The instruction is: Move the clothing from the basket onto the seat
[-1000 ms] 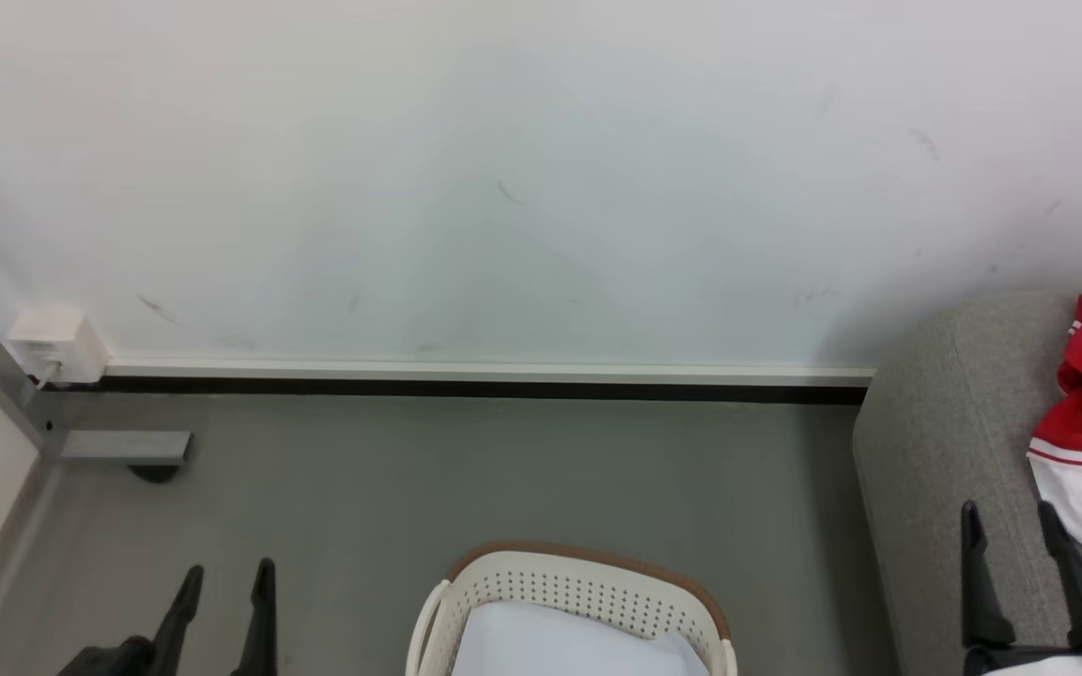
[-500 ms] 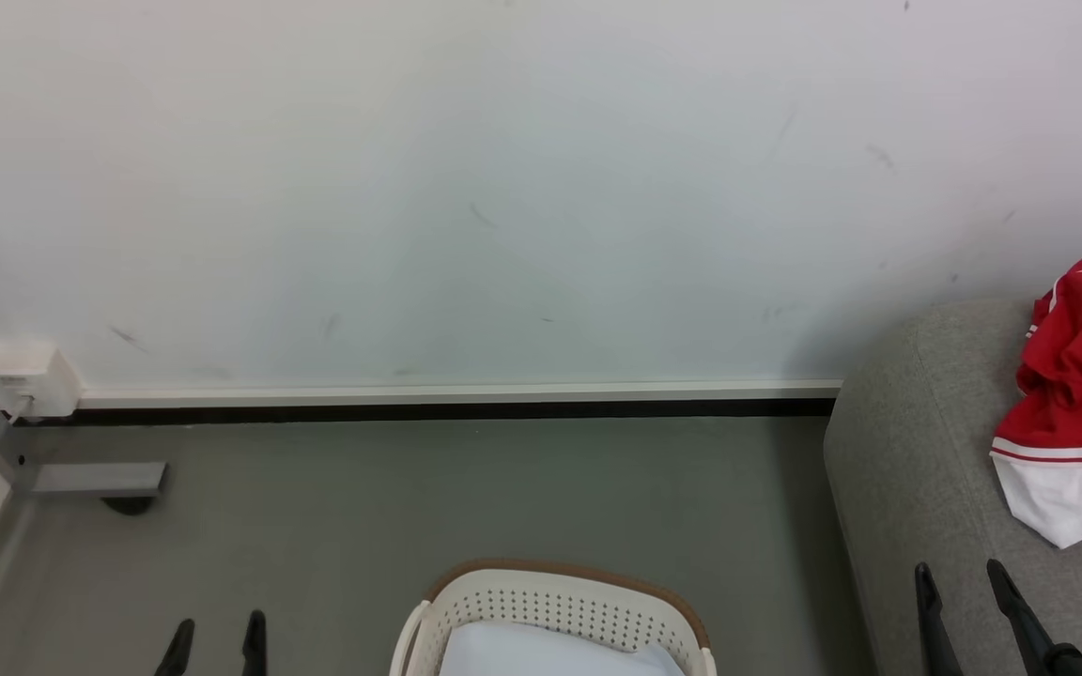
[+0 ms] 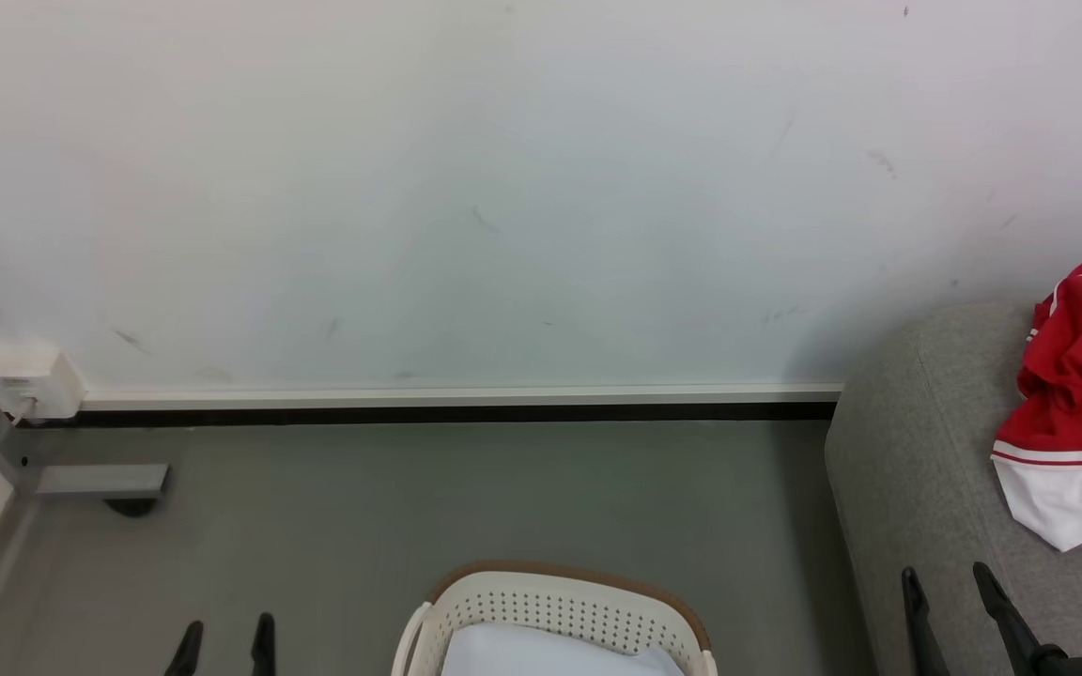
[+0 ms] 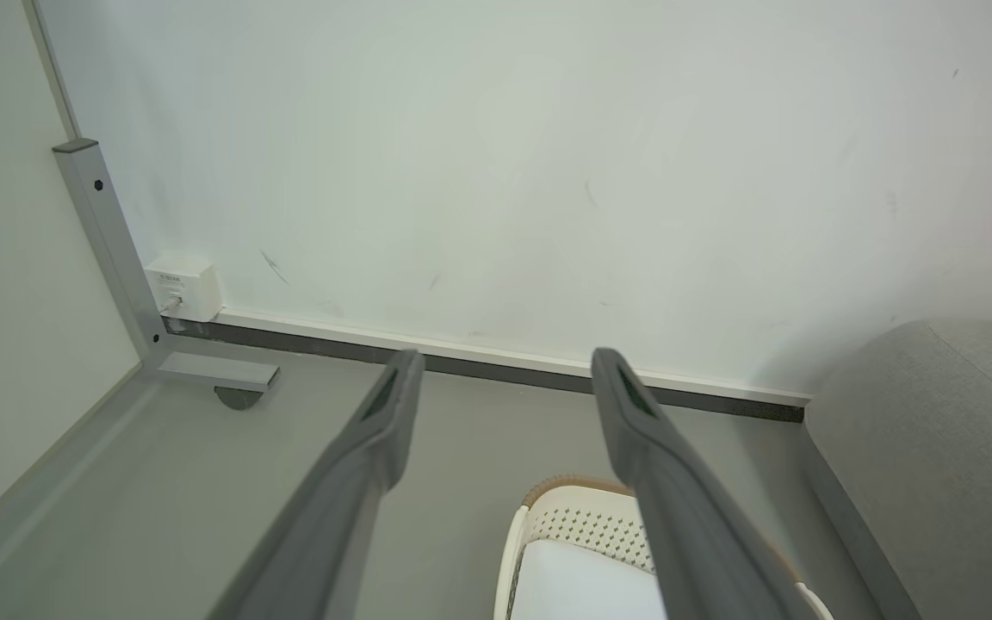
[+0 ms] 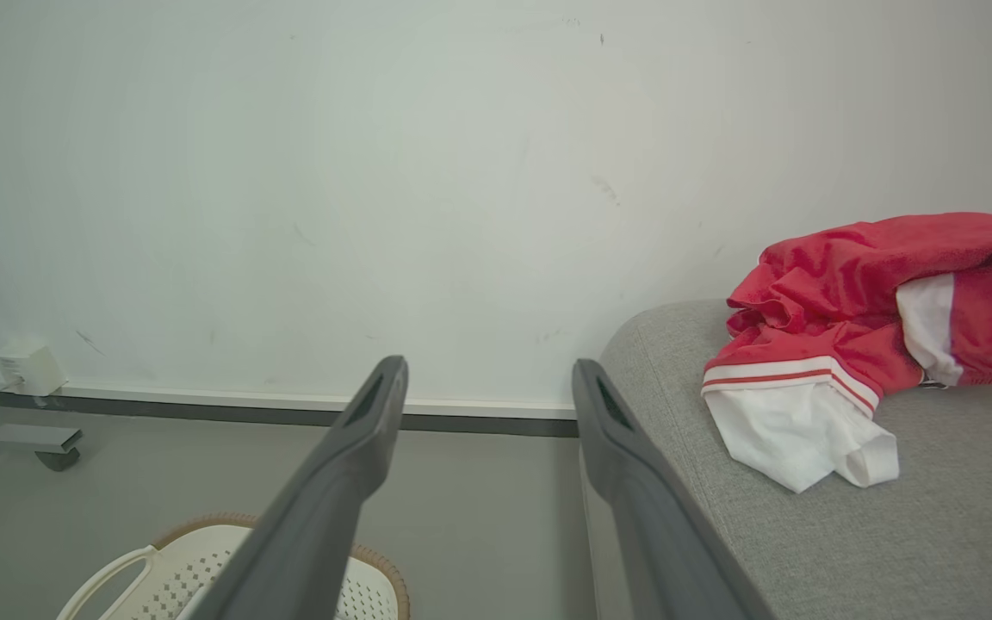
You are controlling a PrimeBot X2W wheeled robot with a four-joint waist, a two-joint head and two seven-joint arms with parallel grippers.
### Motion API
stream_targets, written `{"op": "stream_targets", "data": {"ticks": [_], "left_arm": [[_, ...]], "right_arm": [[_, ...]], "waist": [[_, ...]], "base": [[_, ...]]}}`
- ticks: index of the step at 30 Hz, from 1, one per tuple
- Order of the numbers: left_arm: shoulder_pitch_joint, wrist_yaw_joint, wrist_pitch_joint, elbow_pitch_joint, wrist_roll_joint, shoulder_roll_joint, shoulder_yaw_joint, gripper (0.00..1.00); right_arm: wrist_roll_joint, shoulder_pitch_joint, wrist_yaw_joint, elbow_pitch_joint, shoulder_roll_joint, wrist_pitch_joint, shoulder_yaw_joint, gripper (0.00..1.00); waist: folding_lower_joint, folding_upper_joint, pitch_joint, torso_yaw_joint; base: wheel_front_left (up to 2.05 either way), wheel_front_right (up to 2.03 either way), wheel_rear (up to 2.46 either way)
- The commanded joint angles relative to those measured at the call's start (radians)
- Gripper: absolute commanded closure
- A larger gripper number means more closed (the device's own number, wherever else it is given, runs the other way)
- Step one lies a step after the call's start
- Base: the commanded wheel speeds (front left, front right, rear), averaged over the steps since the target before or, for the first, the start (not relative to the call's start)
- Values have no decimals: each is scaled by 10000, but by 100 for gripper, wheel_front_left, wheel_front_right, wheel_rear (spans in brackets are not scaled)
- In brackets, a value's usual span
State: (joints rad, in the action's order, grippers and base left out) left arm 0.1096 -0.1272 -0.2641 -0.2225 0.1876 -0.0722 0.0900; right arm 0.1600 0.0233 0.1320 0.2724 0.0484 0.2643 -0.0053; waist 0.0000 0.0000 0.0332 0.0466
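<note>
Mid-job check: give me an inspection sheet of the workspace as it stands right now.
Surface: grey sofa, clothing lying on it.
Job's things: red-and-white clothing bunched on the sofa; basket on the floor, pale sheet inside, no red in the part visible.
Clutter: nothing seen.
Grippers: left gripper and right gripper low, jaws open, empty.
Cables: thin lead at the wall box.
Surroundings: scuffed white wall, grey floor, metal frame at left.
</note>
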Motion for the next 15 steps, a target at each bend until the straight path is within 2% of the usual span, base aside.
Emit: {"op": "stream_targets", "data": {"ticks": [1, 15], "left_arm": [[42, -34, -4, 37, 25, -7, -30, 0], [-37, -34, -4, 94, 473, -299, -539, 0]], "right_arm": [[-53, -14, -26, 30, 40, -1, 13, 0], [0, -20, -26, 67, 38, 0, 85, 0]], "waist": [[0, 0, -5, -15], [0, 0, -8, -197]], "base": [[0, 0, 0], [0, 0, 0]]}}
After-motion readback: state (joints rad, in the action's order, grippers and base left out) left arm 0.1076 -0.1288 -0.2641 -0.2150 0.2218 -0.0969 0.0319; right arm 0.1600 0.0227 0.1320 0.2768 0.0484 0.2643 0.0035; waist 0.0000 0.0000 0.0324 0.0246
